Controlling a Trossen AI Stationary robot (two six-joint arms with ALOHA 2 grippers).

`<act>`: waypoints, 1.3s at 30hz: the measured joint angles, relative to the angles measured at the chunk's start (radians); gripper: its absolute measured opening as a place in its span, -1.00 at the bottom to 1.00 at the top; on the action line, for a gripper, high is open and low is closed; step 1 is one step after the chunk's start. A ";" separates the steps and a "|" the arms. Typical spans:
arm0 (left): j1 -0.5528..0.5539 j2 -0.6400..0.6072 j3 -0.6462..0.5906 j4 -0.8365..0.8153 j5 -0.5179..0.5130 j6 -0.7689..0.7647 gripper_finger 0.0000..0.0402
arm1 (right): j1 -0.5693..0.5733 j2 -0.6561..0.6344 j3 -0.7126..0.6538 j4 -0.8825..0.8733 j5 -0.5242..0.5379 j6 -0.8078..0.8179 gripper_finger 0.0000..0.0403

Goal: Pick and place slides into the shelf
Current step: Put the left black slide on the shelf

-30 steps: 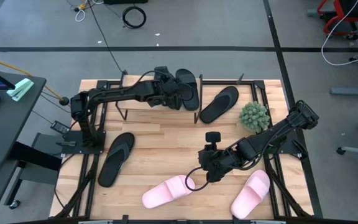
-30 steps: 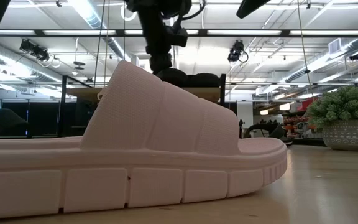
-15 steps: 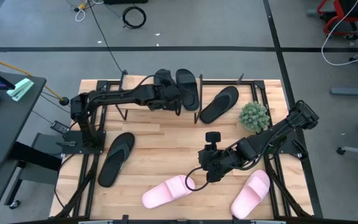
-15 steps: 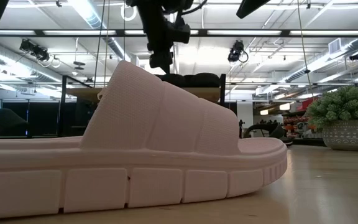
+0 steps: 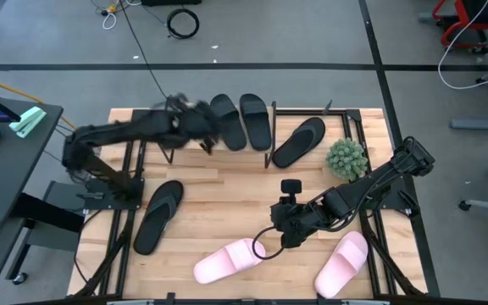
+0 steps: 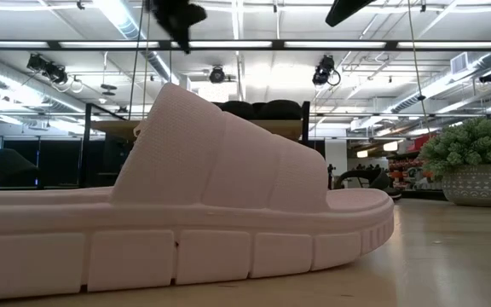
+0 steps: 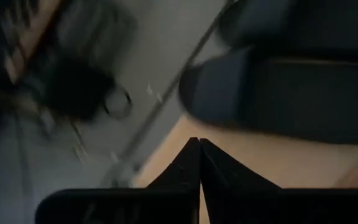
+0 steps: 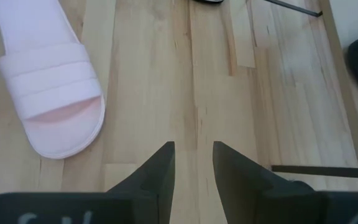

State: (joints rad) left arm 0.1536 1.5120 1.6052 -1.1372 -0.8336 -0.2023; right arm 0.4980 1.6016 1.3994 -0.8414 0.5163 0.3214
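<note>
- 2 black slides point(image 5: 240, 122) lie side by side on the shelf point(image 5: 312, 111).
- Left gripper point(image 5: 206, 135) (fingers pressed together, empty) hangs beside them.
- Right gripper point(image 8: 193, 163), slightly parted, holds nothing near a pink slide point(image 8: 47, 78).

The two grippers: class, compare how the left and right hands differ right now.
The left hand has its fingers pressed together; the right hand shows a gap between them. The left is by the black slides on the shelf; the right is over bare table beside a pink slide. Neither holds anything.
</note>
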 joint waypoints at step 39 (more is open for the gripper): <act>0.444 -0.044 -0.535 0.847 0.602 0.032 -0.99 | 0.000 0.000 0.000 0.005 0.034 0.002 -0.43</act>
State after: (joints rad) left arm 0.5972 1.4685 1.0698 -0.2900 -0.2317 -0.1707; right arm 0.4976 1.6016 1.3994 -0.8363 0.5503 0.3233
